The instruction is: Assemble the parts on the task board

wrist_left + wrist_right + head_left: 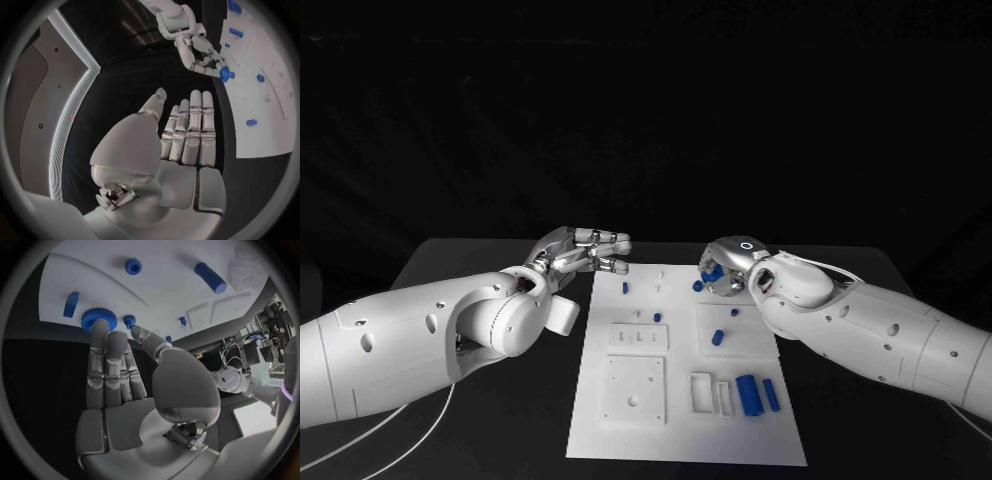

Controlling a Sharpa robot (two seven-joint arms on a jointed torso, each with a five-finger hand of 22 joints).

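Task board (678,440) lies mid-table on the black table (473,262), long axis running away from the robot, blue parts scattered over it. Head view: two blue cylinders (757,393) lying flat at the near right next to a white slotted block (711,393), a square white plate (636,392) near centre, small blue pegs (720,336) further up, another small peg (626,287) near the far left edge. Right hand (726,270) sits over the far right corner of the board with a blue gear (713,271) at its fingers. Right wrist view gives what the head view hides: fingers are curled and pressed side by side, touching the ribbed rim of the gear, thumb tip just beside a smaller blue knurled piece (129,320); can't tell if the gear is actually pinched or only touched. Same view shows a blue block (70,304), a blue round knob (132,265) and a blue cylinder (210,277) lying on the white surface. Left hand (583,251) hovers off the board's far left corner, over bare table. Left wrist view shows its fingers (189,131) extended flat and close together, thumb apart, holding nothing, not touching the board. That view also catches the right hand from the opposite side with the gear at its fingertips, board edge just behind it
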